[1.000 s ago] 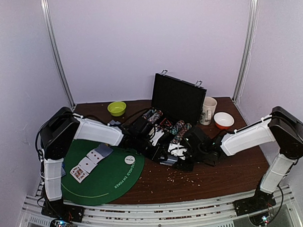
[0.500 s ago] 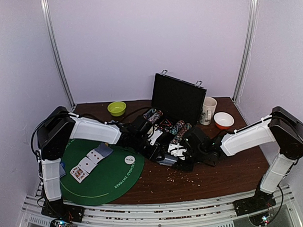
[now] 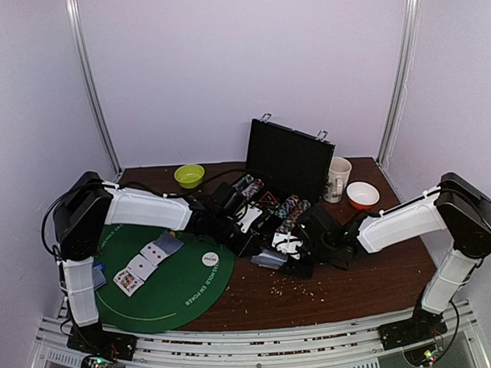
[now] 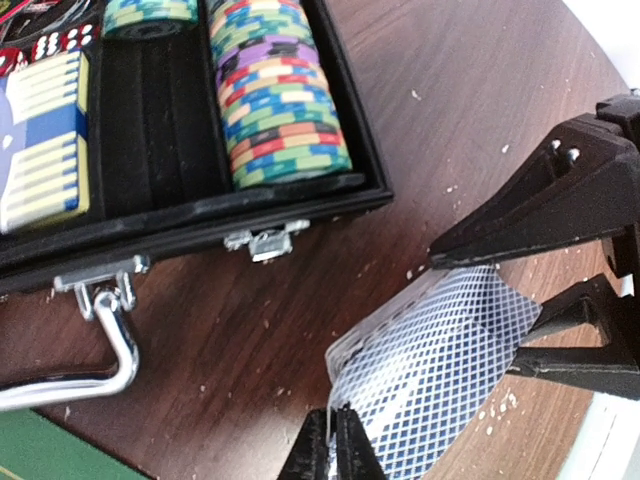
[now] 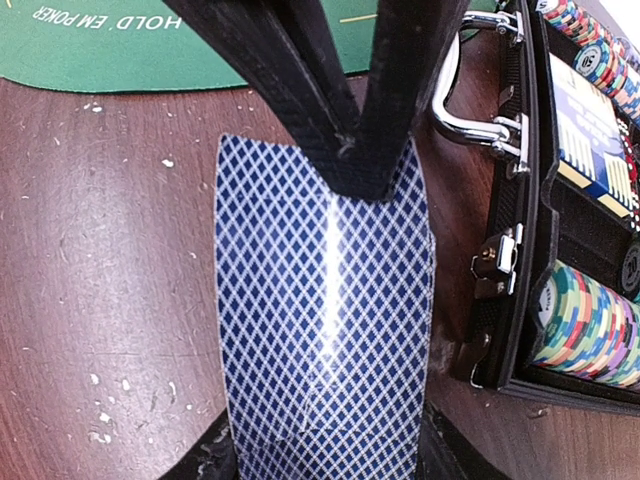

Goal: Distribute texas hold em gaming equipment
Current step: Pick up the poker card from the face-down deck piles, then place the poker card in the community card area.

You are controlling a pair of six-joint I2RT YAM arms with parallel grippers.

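Observation:
A deck of blue-lattice-backed playing cards point(image 5: 325, 330) is held just above the wooden table, in front of the open black case point(image 3: 289, 158). My right gripper point(image 5: 325, 455) is shut on the deck's two long sides. My left gripper point(image 4: 335, 440) reaches in from the opposite end and is shut on the edge of the top card point(image 4: 440, 360), which bows upward. In the top view the deck point(image 3: 268, 259) sits between both wrists. Rows of multicoloured poker chips point(image 4: 275, 100) fill the case. The white dealer disc point(image 3: 210, 258) and several face-up cards point(image 3: 143, 264) lie on the green felt mat point(image 3: 169, 296).
The case's metal handle point(image 4: 105, 330) and latch point(image 4: 265, 240) face the deck. A lime-green bowl point(image 3: 189, 175) stands at the back left, with a white mug point(image 3: 339, 178) and an orange bowl point(image 3: 362, 195) at the back right. Crumbs dot the wood near the front.
My left gripper has closed its jaws on the top card's edge, and the left arm has drawn back a little from the deck. The right arm has stayed still.

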